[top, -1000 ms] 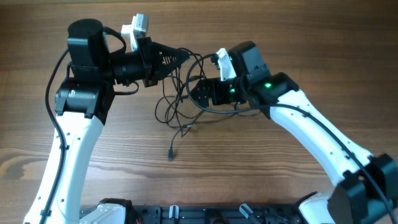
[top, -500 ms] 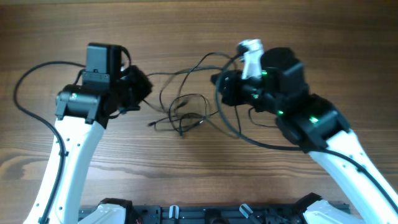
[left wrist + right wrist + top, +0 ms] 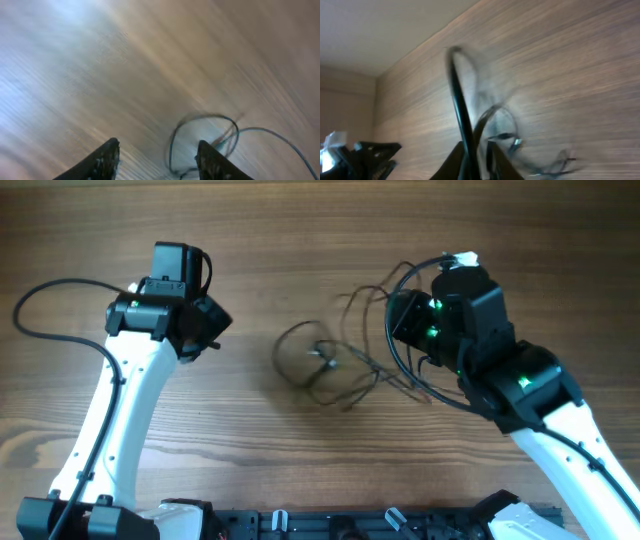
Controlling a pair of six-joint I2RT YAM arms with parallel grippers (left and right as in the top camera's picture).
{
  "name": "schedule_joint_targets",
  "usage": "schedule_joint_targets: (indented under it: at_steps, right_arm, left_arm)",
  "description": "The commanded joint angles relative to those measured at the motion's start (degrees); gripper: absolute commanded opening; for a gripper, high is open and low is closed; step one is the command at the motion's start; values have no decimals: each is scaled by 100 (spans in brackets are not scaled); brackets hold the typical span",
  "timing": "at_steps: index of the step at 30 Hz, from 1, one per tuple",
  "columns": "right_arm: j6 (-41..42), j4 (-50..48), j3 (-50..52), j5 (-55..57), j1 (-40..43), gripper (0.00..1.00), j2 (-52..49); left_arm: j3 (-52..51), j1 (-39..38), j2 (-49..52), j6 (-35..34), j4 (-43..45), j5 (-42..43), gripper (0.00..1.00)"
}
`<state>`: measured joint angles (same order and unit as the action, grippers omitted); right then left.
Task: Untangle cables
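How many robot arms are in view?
2. The left arm is at left, left tool open, clear of the cables; the right arm at right, right tool shut on the cables.

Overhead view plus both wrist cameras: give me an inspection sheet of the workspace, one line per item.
Surface: wooden table, no marks seen.
Job's things: thin black wires, a loose looped tangle lying mid-table, with strands running to the right gripper; blurred.
Clutter: nothing seen.
Grippers: left gripper open and empty, apart from the wires; right gripper shut on a wire strand.
Cables: thick cord of the left arm arcs out over the table, apart from the wires.
Surroundings: black rail along the near table edge; pale wall beyond the far edge.
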<state>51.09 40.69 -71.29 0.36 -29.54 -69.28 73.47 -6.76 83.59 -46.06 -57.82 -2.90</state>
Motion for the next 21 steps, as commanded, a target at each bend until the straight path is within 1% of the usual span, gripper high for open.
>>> schedule_joint_targets:
  at_steps: [1,2,3,5,8,10,13,14,15,17,18,19,21]
  right_arm:
    - [-142,-328,-39,-1515,-2,22,-501]
    - [-339,-474,-39,-1950,-2,20,-658]
    - [-492,-658,-39,-2444,-2,14,-848]
    - [-507,-970,-39,-3032,-2,4,-1113]
    - [-608,-1626,-39,-3657,-2,5,-1167]
    - [-466,-2312,-42,-4116,-2,5,-1117]
    - [363,-3453,-85,-4509,0,5,-990]
    - [662,-3768,-201,-4621,-2,5,-986]
    - [789,-3912,-393,-4697,-2,4,-988]
    - [713,-3832,-883,-4693,0,5,-977]
    - [422,-3480,-1366,-4616,0,5,-977]
    - [50,-2848,-1679,-4271,-2,5,-977]
    - [-710,-1134,-1965,-2608,-2,5,-984]
  left_arm:
    - [-35,11,55,1716,369,2328,55]
    - [-35,11,55,2190,426,2959,59]
    - [-35,11,52,2337,422,3226,64]
    - [-35,11,55,2334,382,3220,71]
    - [-35,11,55,2330,256,3178,80]
    - [-35,11,55,2330,227,3180,88]
    - [-35,11,55,2317,221,3180,89]
    - [-35,11,55,2317,208,3178,90]
    - [-35,11,55,2317,212,3178,91]
    - [-35,11,55,2317,212,3176,91]
    - [-35,11,55,2317,203,3176,90]
    - [-35,11,55,2317,205,3174,91]
    - [-35,11,55,2312,208,2970,91]
